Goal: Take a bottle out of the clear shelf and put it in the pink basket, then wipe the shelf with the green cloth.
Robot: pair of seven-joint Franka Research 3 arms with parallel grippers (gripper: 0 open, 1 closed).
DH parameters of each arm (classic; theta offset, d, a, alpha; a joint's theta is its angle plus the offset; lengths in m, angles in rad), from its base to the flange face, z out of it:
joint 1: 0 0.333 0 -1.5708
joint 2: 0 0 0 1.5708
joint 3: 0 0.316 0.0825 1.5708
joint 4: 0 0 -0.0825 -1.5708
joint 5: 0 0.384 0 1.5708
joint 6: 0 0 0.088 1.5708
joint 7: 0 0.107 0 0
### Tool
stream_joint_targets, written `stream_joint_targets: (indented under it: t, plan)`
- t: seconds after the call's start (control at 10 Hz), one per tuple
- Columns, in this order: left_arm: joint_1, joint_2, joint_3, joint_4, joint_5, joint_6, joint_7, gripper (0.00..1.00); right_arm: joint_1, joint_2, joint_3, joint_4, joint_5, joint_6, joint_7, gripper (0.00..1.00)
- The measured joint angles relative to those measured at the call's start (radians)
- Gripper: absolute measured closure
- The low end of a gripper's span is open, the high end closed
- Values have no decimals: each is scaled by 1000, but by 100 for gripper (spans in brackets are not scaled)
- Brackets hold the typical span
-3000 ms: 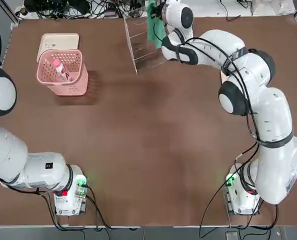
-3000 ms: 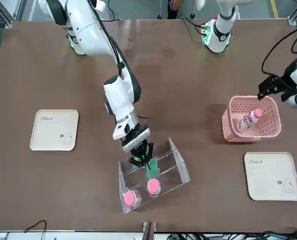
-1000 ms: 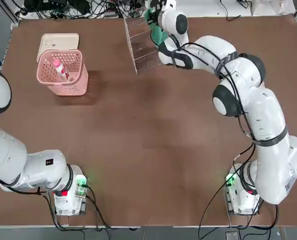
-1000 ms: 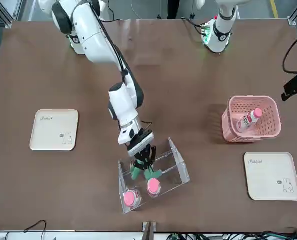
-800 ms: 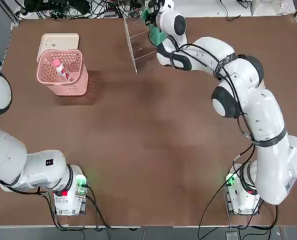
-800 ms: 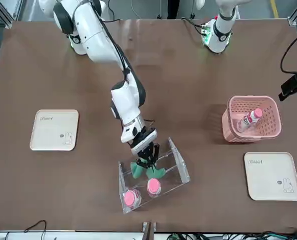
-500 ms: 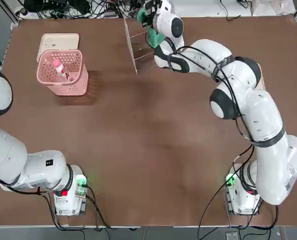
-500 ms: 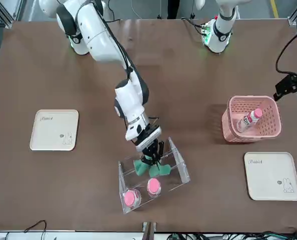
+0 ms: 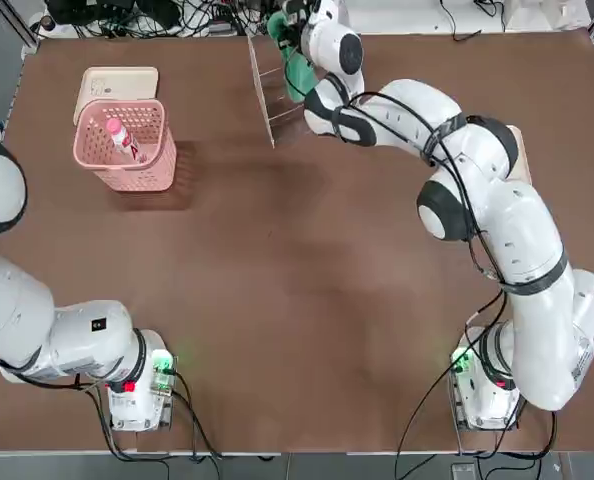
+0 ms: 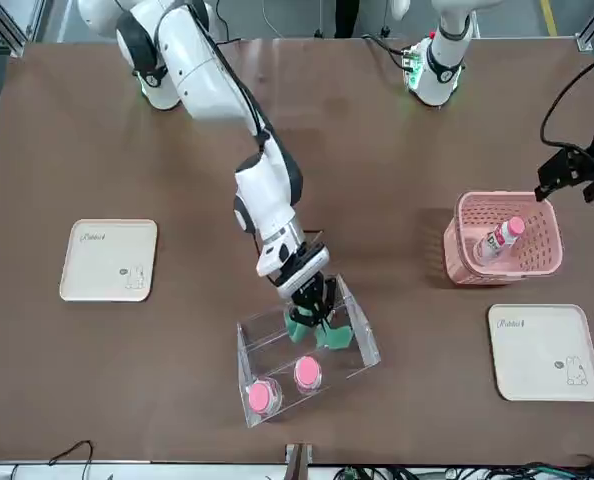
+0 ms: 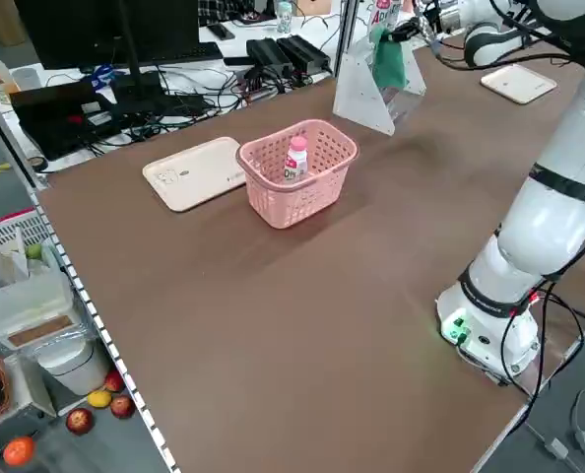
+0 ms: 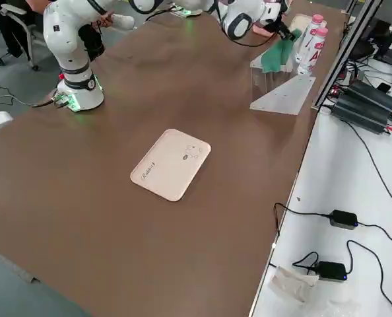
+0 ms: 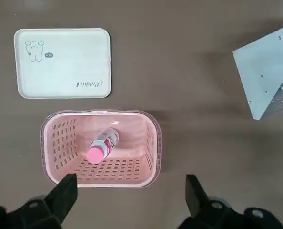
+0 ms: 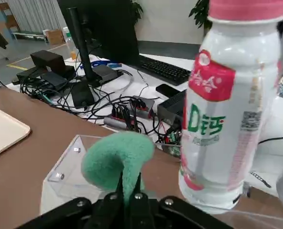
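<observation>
Seen from the front: right gripper point(image 10: 315, 308) closed on green cloth point(image 10: 334, 336) at clear shelf point(image 10: 352, 360), near two pink-capped bottles point(image 10: 307, 373) standing on the shelf; hidden from overhead. Red label with "D钙" in green on the nearer one, readable only in the right wrist view point(image 14: 206, 119). Left gripper point(image 13: 132, 195) spread wide and empty near pink basket point(image 13: 101, 179), fingers showing in the left wrist view but out of frame overhead. Lying inside the basket: pink-capped white bottle point(image 13: 103, 144). Beside it, cream tray point(image 13: 63, 62), printed "Rabbit" plus something unclear, with animal drawing.
</observation>
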Motion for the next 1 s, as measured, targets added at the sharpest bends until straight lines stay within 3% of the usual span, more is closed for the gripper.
stream_joint_targets:
  t: [0.5, 1.0]
  plan:
    - [-10, 0, -4, 0, 0, 0, 0, 0, -145, 3, -8, -29, -139, 3, -81, 98]
    - [-11, 0, -5, 0, 0, 0, 0, 0, -117, -5, 0, -79, -131, 96, -59, 98]
